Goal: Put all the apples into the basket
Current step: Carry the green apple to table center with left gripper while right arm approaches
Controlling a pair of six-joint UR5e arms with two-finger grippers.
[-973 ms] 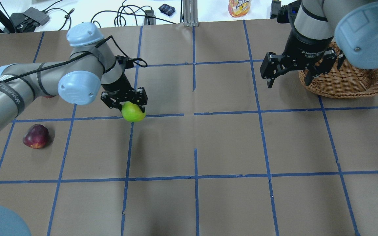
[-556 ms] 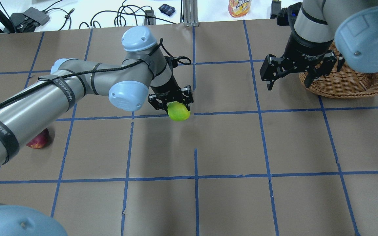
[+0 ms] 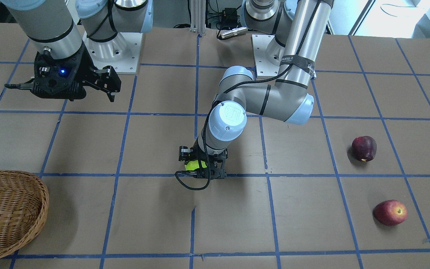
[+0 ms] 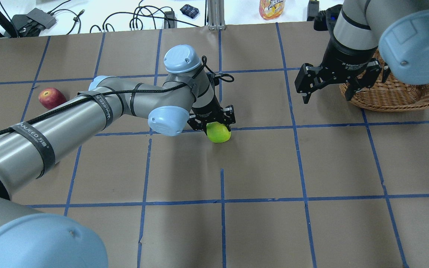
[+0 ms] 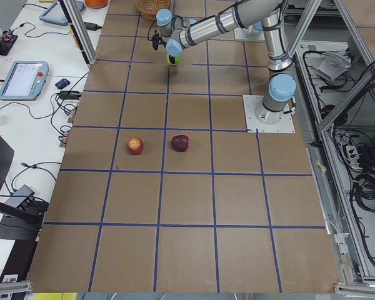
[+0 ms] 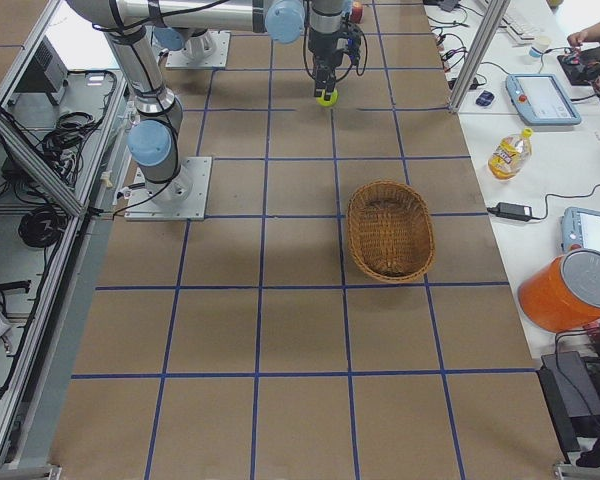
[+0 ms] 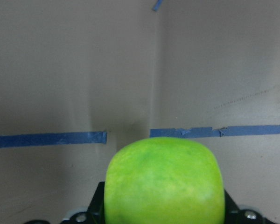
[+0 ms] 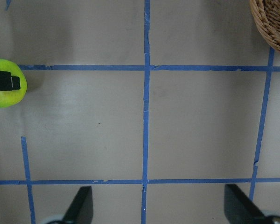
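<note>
Green apple (image 4: 218,133) betw left end effector (image 4: 214,124) fingers

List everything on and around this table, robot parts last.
green apple: one, yellow-green, held in the left claw near the table's middle
maroon apple: one, dark maroon, on the table on the robot's left
red apple: one, red, on the robot's left, farther from the robot than the maroon one
basket: one, tan wicker, empty, far side on the robot's right
table: one, brown paper with a blue tape grid
bottle: one, orange, on the white bench beyond
left claw: one, black, shut on the green apple
right claw: one, black, open, beside the basket
</note>
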